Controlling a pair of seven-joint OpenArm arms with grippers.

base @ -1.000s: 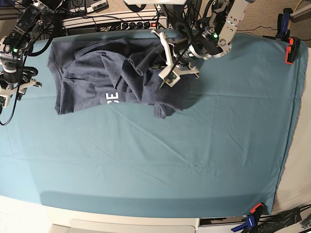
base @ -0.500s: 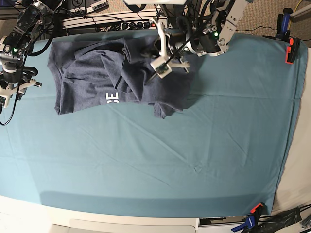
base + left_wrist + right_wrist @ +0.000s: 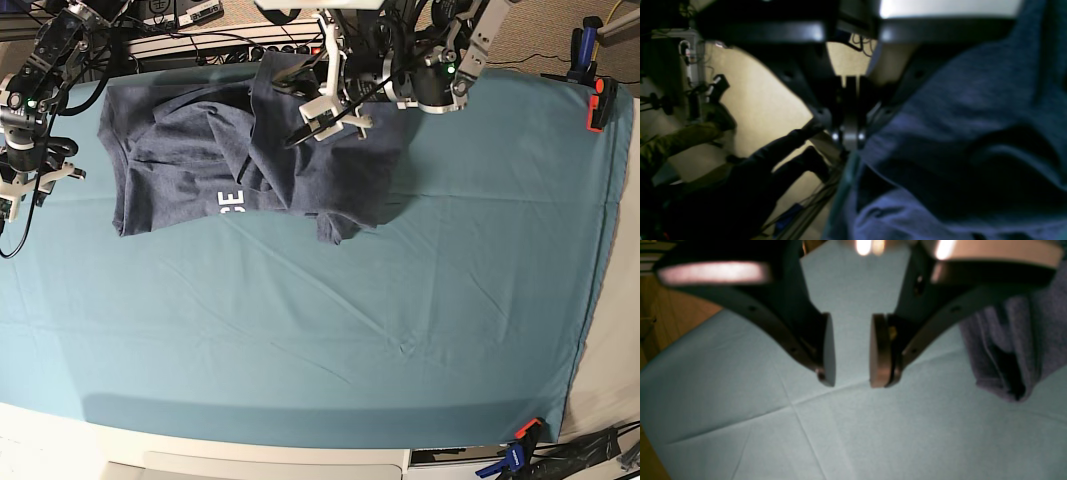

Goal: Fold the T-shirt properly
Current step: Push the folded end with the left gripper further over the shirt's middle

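Observation:
The navy T-shirt (image 3: 200,150) lies crumpled at the table's back left, with white letters "CE" (image 3: 231,201) showing. My left gripper (image 3: 314,102) is above the shirt's right part. In the left wrist view the gripper (image 3: 849,136) is shut, with shirt fabric (image 3: 957,116) bunched against it, and a fold (image 3: 275,75) is raised toward the back edge. My right gripper (image 3: 25,188) is open and empty at the table's left edge, apart from the shirt. In the right wrist view this gripper (image 3: 852,381) hovers over bare cloth, and a shirt corner (image 3: 1007,350) lies to its right.
The teal table cloth (image 3: 400,300) covers the table. An orange clamp (image 3: 597,103) sits at the back right edge and another clamp (image 3: 520,440) at the front edge. A power strip and cables (image 3: 250,45) run behind the table.
My left gripper has moved up and to the left toward the back edge, drawing shirt fabric with it. The right arm has not moved.

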